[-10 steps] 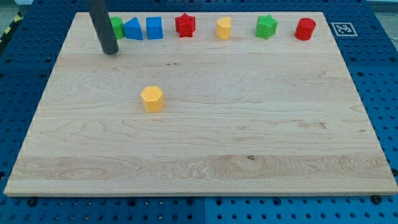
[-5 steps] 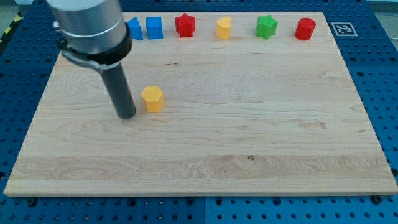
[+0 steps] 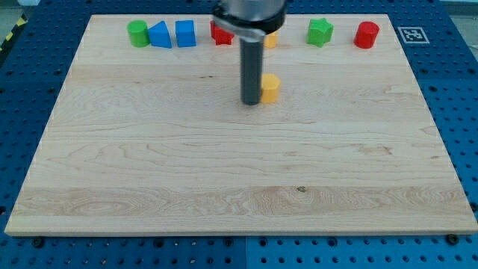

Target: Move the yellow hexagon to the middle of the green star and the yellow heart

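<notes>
The yellow hexagon (image 3: 271,87) lies on the wooden board (image 3: 224,172), in its upper middle. My tip (image 3: 251,101) touches the hexagon's left side. The rod rises straight up from there and hides most of the yellow heart (image 3: 273,39) and part of the red star (image 3: 217,33) in the top row. The green star (image 3: 320,31) stands in that row, up and to the right of the hexagon.
The top row also holds a green cylinder (image 3: 137,33), a blue triangle (image 3: 160,35), a blue cube (image 3: 185,33) and a red cylinder (image 3: 366,34). A black-and-white marker tag (image 3: 411,34) sits off the board's top right corner.
My tip came down from the top left to the hexagon's left side, then pushed the hexagon right and upward toward the top row.
</notes>
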### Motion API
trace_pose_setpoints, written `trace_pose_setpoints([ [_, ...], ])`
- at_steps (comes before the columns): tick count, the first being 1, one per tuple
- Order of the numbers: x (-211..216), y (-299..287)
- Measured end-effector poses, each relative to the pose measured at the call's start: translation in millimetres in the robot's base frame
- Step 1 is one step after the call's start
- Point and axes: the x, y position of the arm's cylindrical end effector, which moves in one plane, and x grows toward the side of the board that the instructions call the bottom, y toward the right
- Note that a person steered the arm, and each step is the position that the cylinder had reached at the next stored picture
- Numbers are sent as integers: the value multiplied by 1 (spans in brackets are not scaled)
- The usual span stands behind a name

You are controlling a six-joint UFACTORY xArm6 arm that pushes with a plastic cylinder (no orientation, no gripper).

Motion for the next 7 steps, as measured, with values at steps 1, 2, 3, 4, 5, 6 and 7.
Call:
trace_pose_setpoints([
  [1, -21, 38],
  [2, -38, 68],
  [3, -37, 71],
  [4, -28, 95],
  [5, -32, 118],
  [6, -43, 121],
  [7, -57, 121],
])
